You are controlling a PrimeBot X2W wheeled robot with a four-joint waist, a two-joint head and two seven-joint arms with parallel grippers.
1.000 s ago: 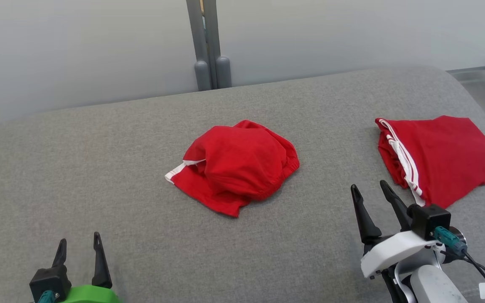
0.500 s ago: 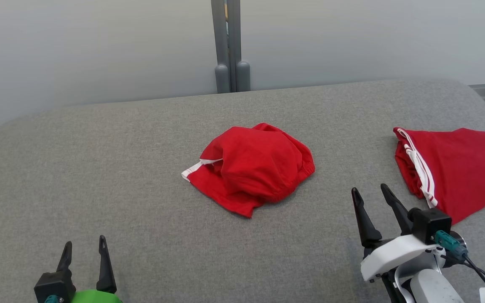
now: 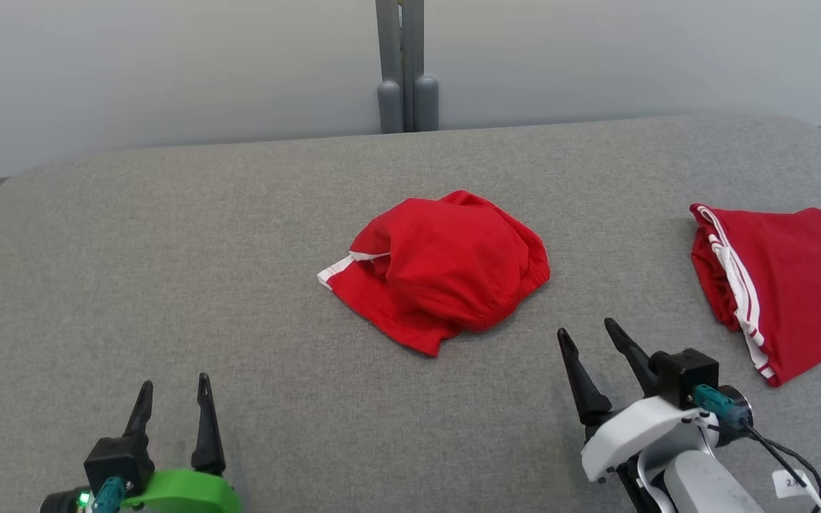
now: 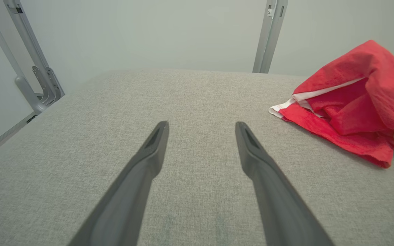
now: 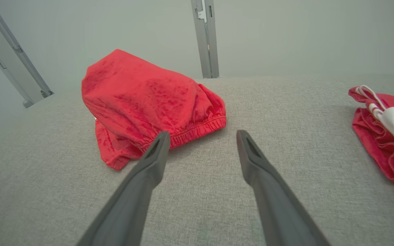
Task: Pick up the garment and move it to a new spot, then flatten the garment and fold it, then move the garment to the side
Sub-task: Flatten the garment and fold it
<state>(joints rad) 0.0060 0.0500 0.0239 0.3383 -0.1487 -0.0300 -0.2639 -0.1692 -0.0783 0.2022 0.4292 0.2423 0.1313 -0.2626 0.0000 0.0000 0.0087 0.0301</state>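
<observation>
The garment [image 3: 446,267] is a crumpled red heap with a white band at its left edge, lying mid-surface on the grey fabric top [image 3: 168,235]. My left gripper [image 3: 174,381] hovers open at the near left, well short of the garment [image 4: 354,102], with nothing between its fingers. My right gripper [image 3: 585,328] is open just right of and nearer than the heap. In the right wrist view the right gripper [image 5: 202,133] has its left fingertip just before the garment's elastic hem [image 5: 149,99].
A second red garment [image 3: 788,285] with white stripes lies flat at the right edge, also seen as a red bundle [image 5: 385,136] in the right wrist view. A grey post [image 3: 403,71] stands against the pale wall behind the surface. Bare grey fabric spreads to the left.
The head camera has turned, sliding the whole scene rightward. Against the surface, my right gripper has come closer to the crumpled garment and my left gripper has reached a little farther forward. Both stay open.
</observation>
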